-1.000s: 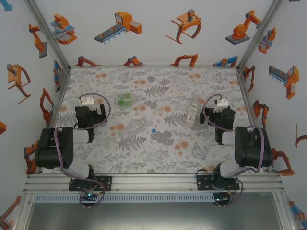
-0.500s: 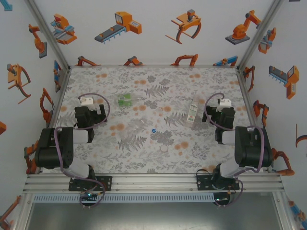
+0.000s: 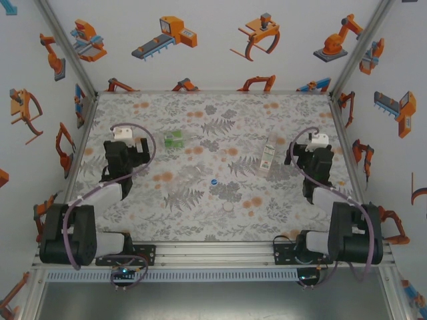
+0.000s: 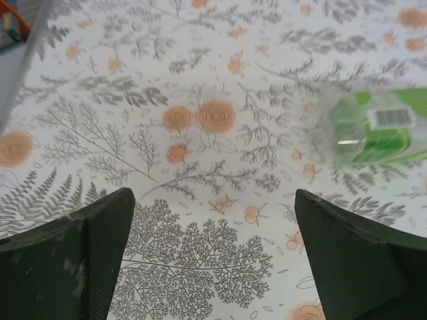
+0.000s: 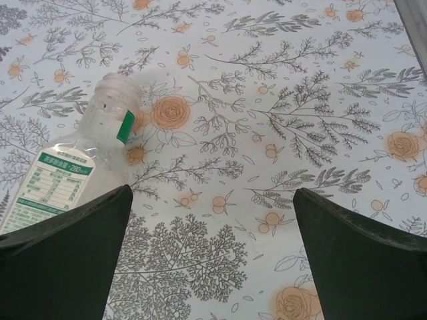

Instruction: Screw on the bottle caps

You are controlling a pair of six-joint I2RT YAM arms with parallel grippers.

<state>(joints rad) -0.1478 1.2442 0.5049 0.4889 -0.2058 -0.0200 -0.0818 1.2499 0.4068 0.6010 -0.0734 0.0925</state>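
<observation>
Left end effector (image 4: 213,203): jaws spread wide, holding nothing. Both dark fingers (image 4: 80,260) hang over the floral table (image 4: 200,87), with bare print showing in the gap

Left bottle (image 4: 373,127): clear plastic with a green label and a barcode, lying on its side on the table. In the left wrist view it sits ahead of the end effector and off to the right, outside the gap, touching neither finger. It is blurred there, so I cannot tell whether its mouth is capped. In the top view it lies on the far-left part of the table, near the left end effector on its inner side, apart from it

Right end effector (image 5: 212,197): jaws likewise wide apart, empty

Right bottle (image 5: 73,173): clear, with a white label in green print and a green band at the shoulder. It lies on its side with the mouth open and uncapped, neck pointing up and right in the right wrist view. Its lower body runs behind the finger at that view's left; I cannot tell whether they touch. In the top view it lies just beside the right end effector, on its inner side

Blue cap (image 3: 213,181): on the table near the middle, between the two arms. It is nearer the arm bases than either bottle, and well apart from both bottles and both end effectors
</observation>
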